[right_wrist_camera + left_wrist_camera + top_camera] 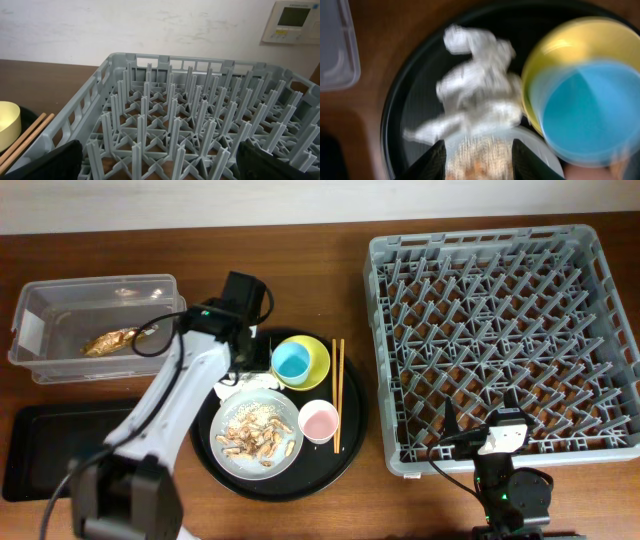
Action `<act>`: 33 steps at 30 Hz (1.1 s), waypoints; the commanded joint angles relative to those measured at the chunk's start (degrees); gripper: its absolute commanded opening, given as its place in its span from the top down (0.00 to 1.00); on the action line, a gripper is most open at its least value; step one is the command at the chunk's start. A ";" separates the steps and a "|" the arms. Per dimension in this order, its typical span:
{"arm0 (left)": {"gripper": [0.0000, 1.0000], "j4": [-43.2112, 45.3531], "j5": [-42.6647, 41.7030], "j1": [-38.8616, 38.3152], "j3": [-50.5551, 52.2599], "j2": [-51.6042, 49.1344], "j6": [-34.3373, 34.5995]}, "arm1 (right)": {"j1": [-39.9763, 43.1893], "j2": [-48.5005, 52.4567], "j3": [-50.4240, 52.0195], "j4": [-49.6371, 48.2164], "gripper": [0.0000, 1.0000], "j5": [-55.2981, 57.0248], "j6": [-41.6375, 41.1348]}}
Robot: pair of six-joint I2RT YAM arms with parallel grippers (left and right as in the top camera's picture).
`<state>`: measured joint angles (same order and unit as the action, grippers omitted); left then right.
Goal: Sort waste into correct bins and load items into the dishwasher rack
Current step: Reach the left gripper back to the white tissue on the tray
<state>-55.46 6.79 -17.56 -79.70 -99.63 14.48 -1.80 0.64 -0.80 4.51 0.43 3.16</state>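
Observation:
Crumpled white napkins lie on the large round black tray, blurred, just beyond my left gripper. Its jaws stand part open and hold nothing; the grey-white plate shows through the gap. That plate carries brownish food scraps. A blue cup sits inside the yellow-green bowl. The pink cup and the chopsticks lie to the right of the plate. My left gripper hovers over the tray's back left. My right gripper is open at the near edge of the dishwasher rack.
The clear box at the back left holds a brown wrapper. The shallow black tray lies in front of it, partly under my left arm. The round black tray sits between these bins and the rack.

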 commanded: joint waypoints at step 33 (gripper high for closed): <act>0.99 0.24 -4.92 8.55 0.76 -8.90 6.73 | 0.33 -0.33 0.48 0.17 0.01 0.28 -0.17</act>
<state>-51.22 2.74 -9.45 -73.38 -108.62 20.86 -1.80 0.64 -0.80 4.51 0.43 3.22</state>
